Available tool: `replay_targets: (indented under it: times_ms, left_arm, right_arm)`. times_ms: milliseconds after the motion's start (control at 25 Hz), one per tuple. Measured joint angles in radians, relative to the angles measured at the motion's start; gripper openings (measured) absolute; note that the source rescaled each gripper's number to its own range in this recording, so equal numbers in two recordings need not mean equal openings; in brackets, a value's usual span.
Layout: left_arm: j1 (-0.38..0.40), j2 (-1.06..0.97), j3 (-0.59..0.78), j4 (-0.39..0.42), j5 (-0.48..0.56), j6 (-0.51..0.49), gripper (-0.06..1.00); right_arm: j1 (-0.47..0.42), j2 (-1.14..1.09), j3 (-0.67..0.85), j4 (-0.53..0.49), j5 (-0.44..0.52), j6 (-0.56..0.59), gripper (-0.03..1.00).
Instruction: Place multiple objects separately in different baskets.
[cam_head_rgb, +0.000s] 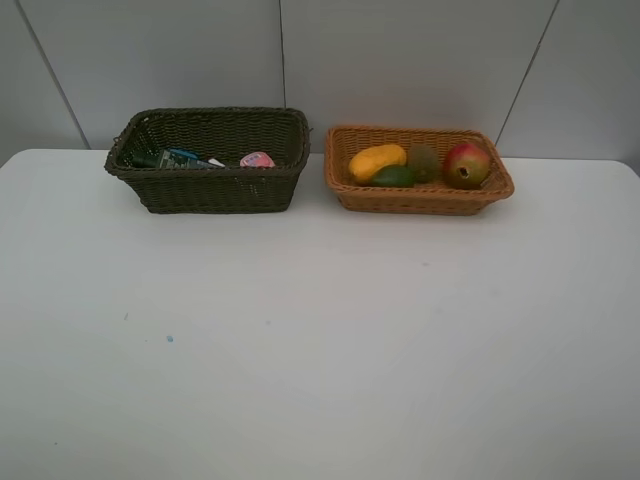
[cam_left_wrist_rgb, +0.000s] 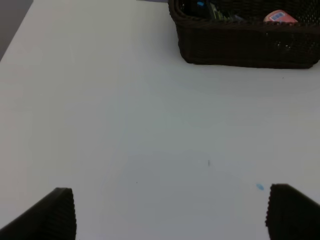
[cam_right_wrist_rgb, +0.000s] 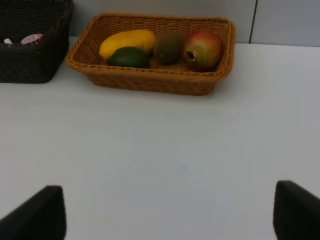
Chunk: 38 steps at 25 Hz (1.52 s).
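Observation:
The dark olive-brown basket (cam_head_rgb: 215, 190) stands at the back left and holds a dark green bottle (cam_head_rgb: 163, 159), a blue eraser block (cam_head_rgb: 184, 154), a white marker (cam_head_rgb: 215, 162) and a rounded pink item (cam_head_rgb: 257, 159). Beside it, the orange-tan basket (cam_head_rgb: 420, 198) holds the mango (cam_head_rgb: 377, 160), avocado (cam_head_rgb: 394, 176), kiwi (cam_head_rgb: 423, 162) and pomegranate (cam_head_rgb: 467, 165). Neither arm shows in the high view. My left gripper (cam_left_wrist_rgb: 172, 215) is open over bare table, well short of the dark basket (cam_left_wrist_rgb: 245, 45). My right gripper (cam_right_wrist_rgb: 169, 212) is open and empty, short of the orange-tan basket (cam_right_wrist_rgb: 150, 80).
The white table (cam_head_rgb: 320, 330) runs from the baskets to the near edge, with a small blue speck (cam_head_rgb: 169, 338) on it. A grey panelled wall (cam_head_rgb: 400, 60) rises right behind the baskets. The two baskets stand a narrow gap apart.

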Motion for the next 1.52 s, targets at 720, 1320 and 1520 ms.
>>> replay_targets:
  times_ms: [720,1320,1520]
  left_arm:
    - [0.000,0.000,0.000,-0.008,0.000,0.005,1.00]
    - [0.000,0.000,0.000,-0.008,0.000,0.005,1.00]
    - [0.000,0.000,0.000,-0.008,0.000,0.005,1.00]
  right_arm:
    - [0.000,0.000,0.000,0.000,0.000,0.000,1.00]
    - [0.000,0.000,0.000,0.000,0.000,0.000,1.00]
    - [0.000,0.000,0.000,0.000,0.000,0.000,1.00]
